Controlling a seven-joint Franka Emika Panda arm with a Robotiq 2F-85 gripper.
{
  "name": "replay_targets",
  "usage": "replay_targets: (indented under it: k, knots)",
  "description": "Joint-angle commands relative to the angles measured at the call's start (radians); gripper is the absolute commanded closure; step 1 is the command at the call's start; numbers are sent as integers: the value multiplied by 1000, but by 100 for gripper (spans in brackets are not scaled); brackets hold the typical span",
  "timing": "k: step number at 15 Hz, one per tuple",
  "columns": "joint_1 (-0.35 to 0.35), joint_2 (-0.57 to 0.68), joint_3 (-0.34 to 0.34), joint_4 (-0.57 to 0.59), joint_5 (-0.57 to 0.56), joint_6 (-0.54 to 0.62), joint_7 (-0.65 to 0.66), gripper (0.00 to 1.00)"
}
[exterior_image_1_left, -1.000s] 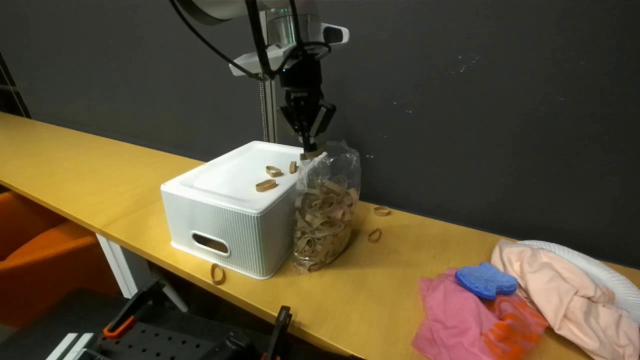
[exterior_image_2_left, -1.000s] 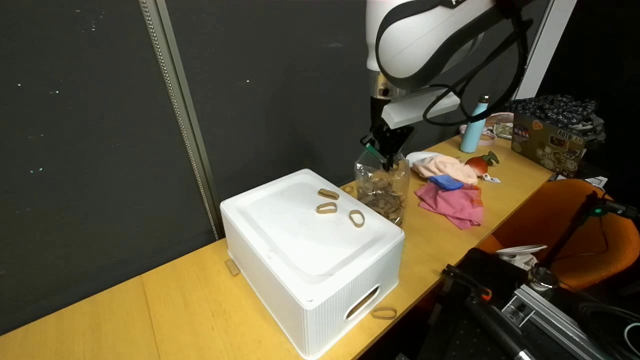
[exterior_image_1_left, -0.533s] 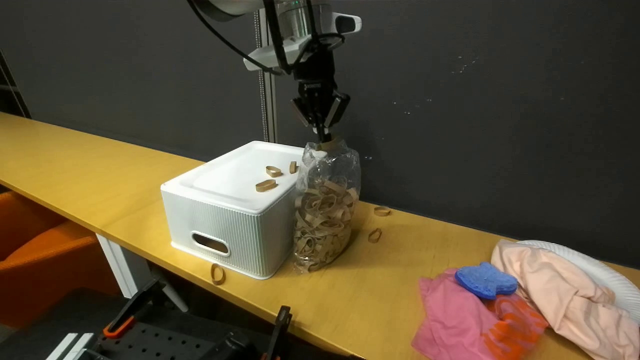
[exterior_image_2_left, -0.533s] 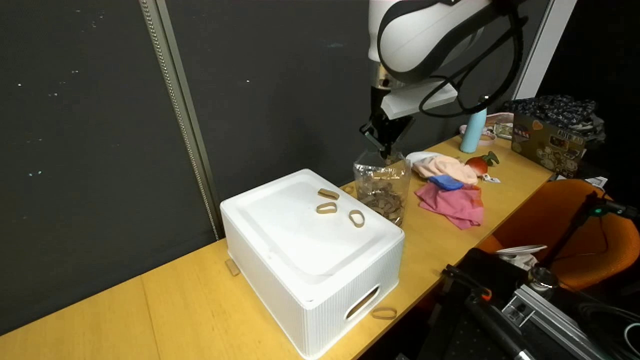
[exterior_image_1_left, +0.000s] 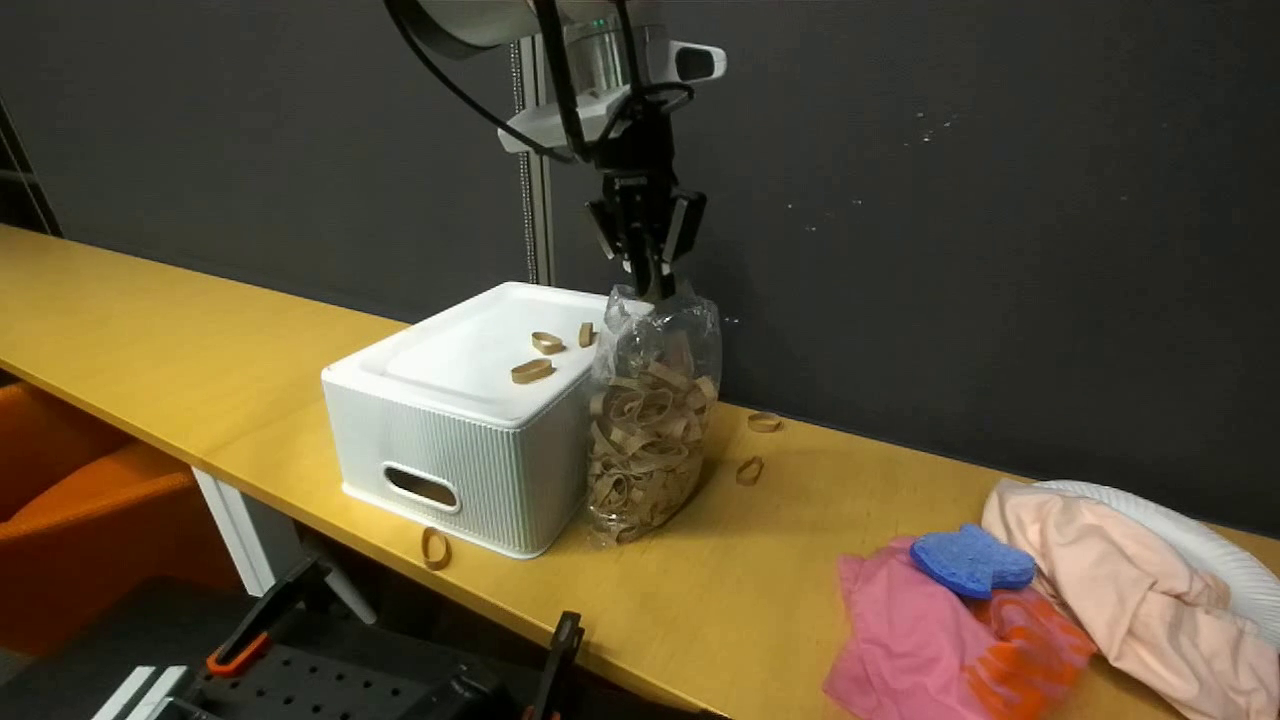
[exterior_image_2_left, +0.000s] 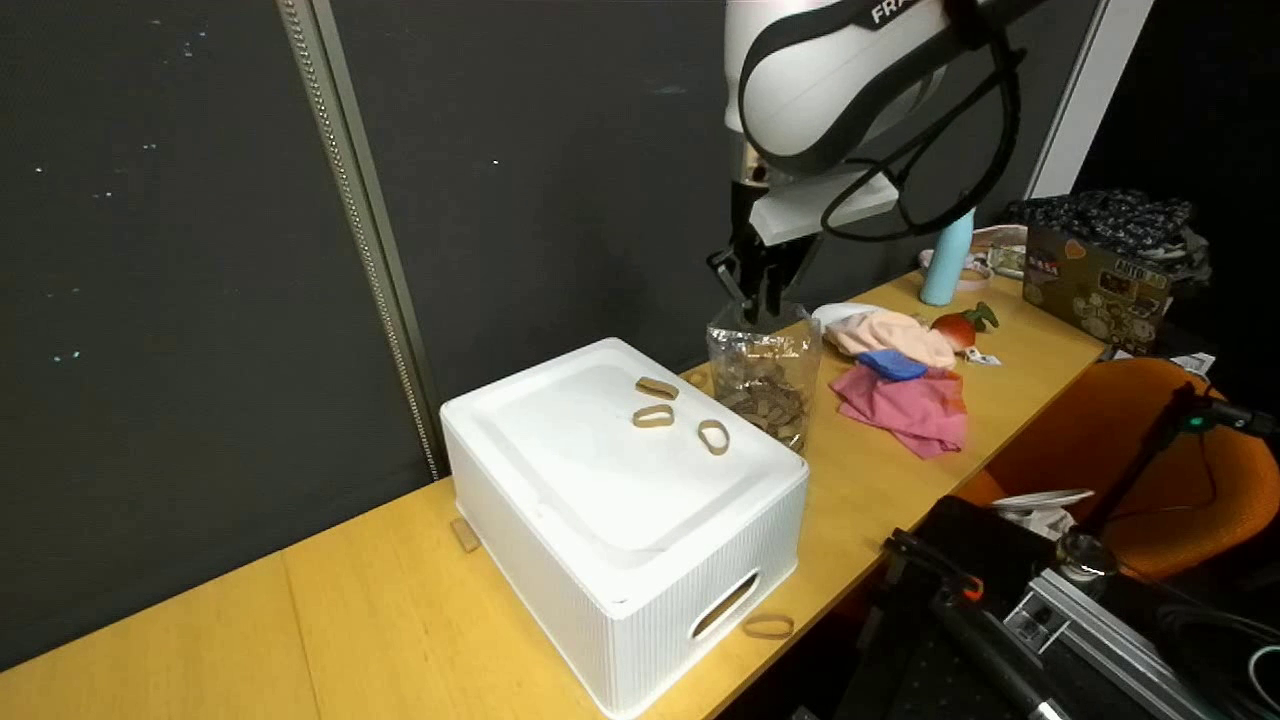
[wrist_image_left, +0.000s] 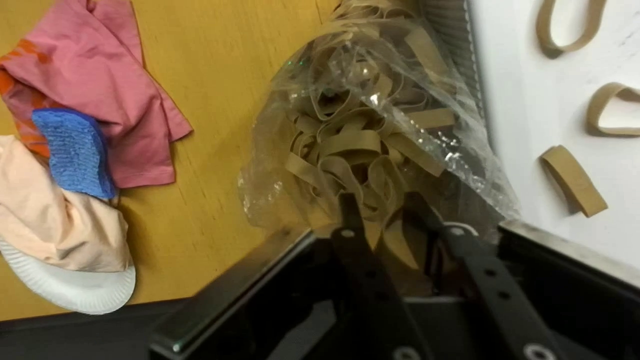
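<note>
Bands (exterior_image_1_left: 648, 452) heaped in the bag (exterior_image_1_left: 701, 328), claw (wrist_image_left: 382, 197) overhead

I see the bag upright on the table (exterior_image_1_left: 760, 580), right beside the white box (exterior_image_1_left: 480, 450), tan bands piled low inside. The claw points down at its mouth, jaws a little apart; one band shows in the gap, but I make out no grip on it. Three bands lie on the box.

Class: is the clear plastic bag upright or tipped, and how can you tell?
Upright: in both exterior views the bag stands beside the white box, rubber bands low inside it.
</note>
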Motion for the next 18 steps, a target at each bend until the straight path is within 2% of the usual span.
replay_targets:
  k: [1, 6, 7, 11, 15, 18]
  knots:
    - [-1, -59, -2, -78, 22, 37, -8, 39]
    - [-4, -172, 2, -212, -16, 93, -40, 3]
    - [-5, -183, 4, -220, -28, 102, -50, 0]
    - [-5, -165, 17, -196, -35, 149, -98, 0]
    - [16, -79, 49, -138, 0, 215, -129, 0]
    - [37, -28, 71, -84, 1, 224, -142, 0]
